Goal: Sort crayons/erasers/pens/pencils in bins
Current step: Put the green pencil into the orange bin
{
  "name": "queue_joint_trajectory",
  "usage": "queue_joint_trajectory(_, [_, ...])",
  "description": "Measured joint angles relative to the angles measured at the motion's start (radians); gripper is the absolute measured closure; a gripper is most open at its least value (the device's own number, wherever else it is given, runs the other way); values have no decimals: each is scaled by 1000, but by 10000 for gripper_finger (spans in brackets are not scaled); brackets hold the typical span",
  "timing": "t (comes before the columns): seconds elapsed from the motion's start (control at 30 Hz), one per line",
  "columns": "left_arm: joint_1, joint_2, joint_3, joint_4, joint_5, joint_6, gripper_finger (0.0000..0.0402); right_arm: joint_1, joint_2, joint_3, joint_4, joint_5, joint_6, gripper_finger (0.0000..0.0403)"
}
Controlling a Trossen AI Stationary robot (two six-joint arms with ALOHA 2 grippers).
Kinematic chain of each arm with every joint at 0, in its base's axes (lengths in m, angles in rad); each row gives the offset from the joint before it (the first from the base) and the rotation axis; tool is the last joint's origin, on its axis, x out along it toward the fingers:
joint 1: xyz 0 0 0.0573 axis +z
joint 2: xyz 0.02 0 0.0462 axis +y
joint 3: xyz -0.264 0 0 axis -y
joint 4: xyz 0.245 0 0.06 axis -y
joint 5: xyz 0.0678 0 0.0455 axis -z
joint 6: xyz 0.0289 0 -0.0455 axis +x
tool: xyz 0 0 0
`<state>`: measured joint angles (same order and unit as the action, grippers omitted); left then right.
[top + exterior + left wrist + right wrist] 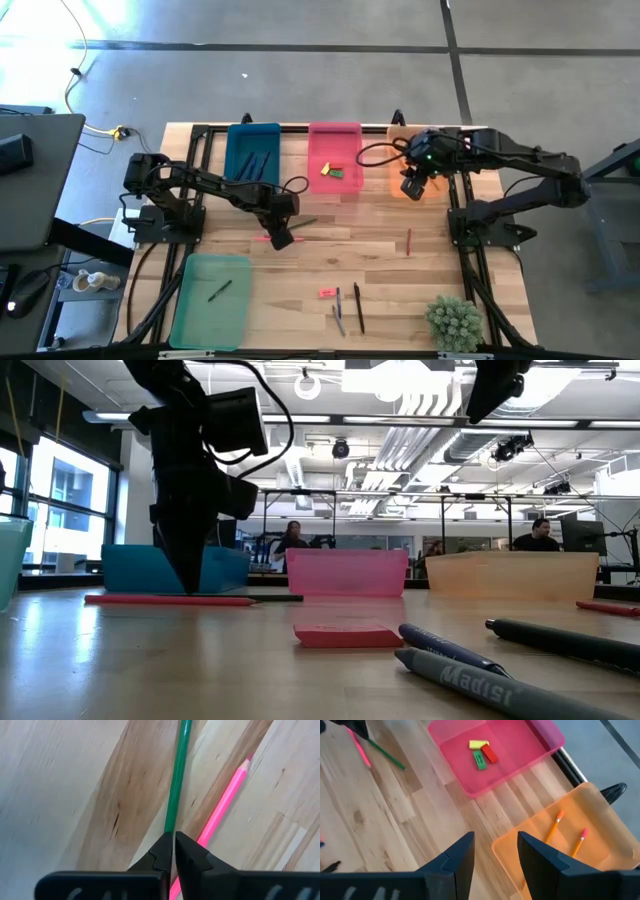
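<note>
Pencils (305, 224) remain mid-frame with the left gripper (282, 240) shut empty over the green one; pink bin (336, 160) holds erasers; lower-centre pens (358, 307) unsorted; right gripper (412, 190) released.

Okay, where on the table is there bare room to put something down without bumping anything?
Bare wood lies between the green bin and the pink eraser, and between the pink bin and the lone red stick. It is crowded by the left gripper, shut over the green pencil and pink pencil, and by the pens beside the plant.
</note>
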<state>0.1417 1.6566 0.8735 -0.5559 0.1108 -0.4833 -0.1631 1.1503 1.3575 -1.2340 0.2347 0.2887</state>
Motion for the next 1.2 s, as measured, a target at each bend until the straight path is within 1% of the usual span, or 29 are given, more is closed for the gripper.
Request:
queue_joint_trajectory(0.13, [0, -1, 0, 0, -4, 2, 358, 0, 0, 0, 8, 0, 1, 263])
queue_joint_trajectory(0.3, [-11, -1, 1, 0, -70, 0, 314, 0, 0, 1, 7, 0, 3, 263])
queue_joint_trajectory(0.43, [-24, 7, 1, -36, -92, -9, 296, 0, 0, 1, 7, 0, 11, 263])
queue_joint_trajectory(0.6, [-51, 17, 2, -65, -109, -11, 296, 0, 0, 2, 8, 0, 18, 263])
queue_joint_trajectory(0.67, [-64, 17, 1, -68, -131, -11, 300, 0, 0, 2, 12, 0, 18, 263])
queue_joint_trajectory(0.8, [-88, 17, 1, -126, -235, 0, 309, 0, 0, 2, 13, 0, 17, 263])
queue_joint_trajectory(0.87, [-95, 17, 0, -160, -258, 13, 314, 0, 0, 2, 14, 0, 18, 263])
queue_joint_trajectory(1.03, [-98, 13, -18, -164, -256, 73, 323, 0, 0, 3, 17, 1, 17, 263])
queue_joint_trajectory(1.2, [-93, 13, -20, -162, -242, 174, 322, 0, 0, 3, 20, 0, 18, 263])
